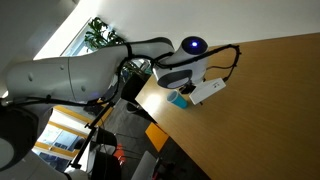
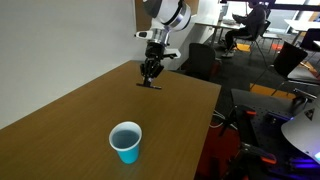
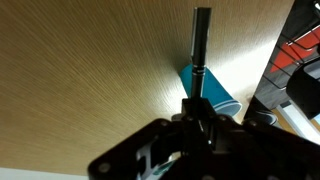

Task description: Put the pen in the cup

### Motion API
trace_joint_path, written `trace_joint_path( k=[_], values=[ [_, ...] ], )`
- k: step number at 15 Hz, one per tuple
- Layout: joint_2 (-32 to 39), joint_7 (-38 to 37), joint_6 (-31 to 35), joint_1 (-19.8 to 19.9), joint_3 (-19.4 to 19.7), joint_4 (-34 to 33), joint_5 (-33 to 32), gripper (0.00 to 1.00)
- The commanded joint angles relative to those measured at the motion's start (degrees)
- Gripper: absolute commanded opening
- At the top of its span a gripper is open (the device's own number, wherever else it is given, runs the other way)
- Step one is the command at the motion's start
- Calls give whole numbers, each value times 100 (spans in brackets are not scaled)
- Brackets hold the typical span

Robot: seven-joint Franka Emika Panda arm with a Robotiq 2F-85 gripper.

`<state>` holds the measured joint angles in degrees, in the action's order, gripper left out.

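Note:
The pen (image 3: 200, 45) is a thin dark stick that juts out from between my gripper's (image 3: 200, 105) fingers, which are shut on it. In an exterior view the gripper (image 2: 151, 74) points down at the far end of the wooden table, and the pen (image 2: 149, 86) is level, well above the tabletop. The light-blue cup (image 2: 126, 142) stands upright and empty near the table's front, well away from the gripper. The wrist view shows the cup (image 3: 215, 98) beyond the pen. A bit of the cup's cyan (image 1: 180, 99) shows beside the gripper in an exterior view.
The wooden table (image 2: 70, 120) has its right edge close to the cup. Office chairs (image 2: 200, 60) and desks stand beyond the table. A potted plant (image 1: 100, 35) stands by the window behind the arm.

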<state>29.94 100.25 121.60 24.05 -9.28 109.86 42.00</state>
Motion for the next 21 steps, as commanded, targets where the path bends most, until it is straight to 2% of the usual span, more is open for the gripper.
trace_joint_path(
  k=[1, 8, 17, 18, 19, 21],
  values=[
    [2, 194, -367, -338, 161, -159, 415, 3],
    [78, 325, -963, -789, 201, -335, 949, 3],
    [245, 1115, -2201, -1032, 327, -662, 1167, 3],
    [225, 821, -2157, -1132, 411, -640, 1136, 3],
    [177, 966, -2050, -1151, 458, -527, 1164, 11],
    [195, 960, -2049, -1205, 504, -535, 1151, 11]
  ],
)
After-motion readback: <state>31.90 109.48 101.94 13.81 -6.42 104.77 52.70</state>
